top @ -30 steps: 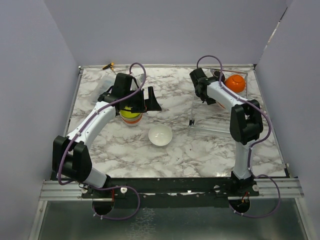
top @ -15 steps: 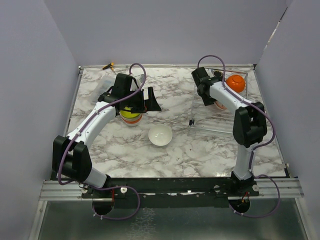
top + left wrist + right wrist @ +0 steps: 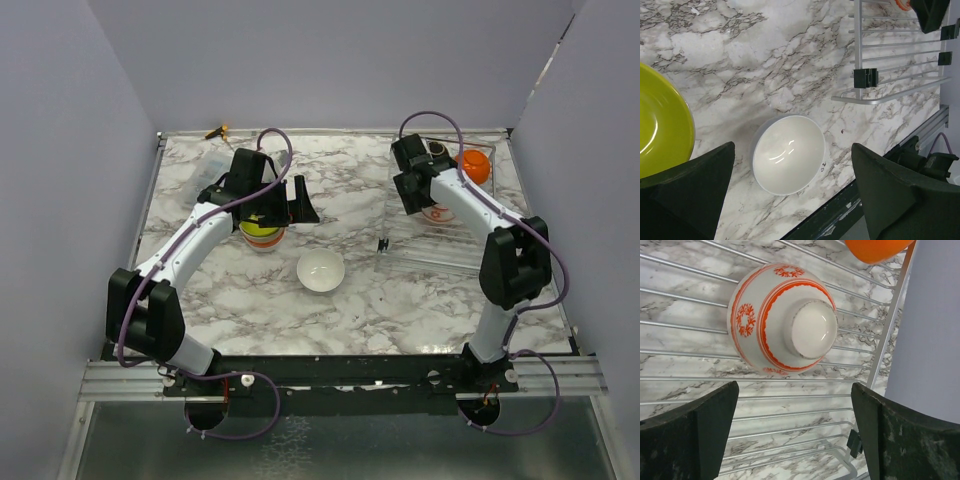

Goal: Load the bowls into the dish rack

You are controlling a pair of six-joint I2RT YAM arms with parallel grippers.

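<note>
The left hand [image 3: 792, 146] hangs spread above the worktop [image 3: 765, 50]. A white bowl [image 3: 788, 154] sits upright below it, between its fingers, and a lime green bowl [image 3: 660, 125] lies beside one finger. The right hand [image 3: 795, 386], also spread, hovers over the dish rack [image 3: 890, 320]. A patterned bowl [image 3: 782, 320] rests upside down just ahead of it, with an orange bowl [image 3: 877, 249] beyond.

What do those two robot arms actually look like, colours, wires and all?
The left arm and right arm both have slim white tubular links joined by chunky black joint housings. A thin purple cable loops loosely along each arm. The pincer fingers are broad, matte black wedges. No markings show.
</note>
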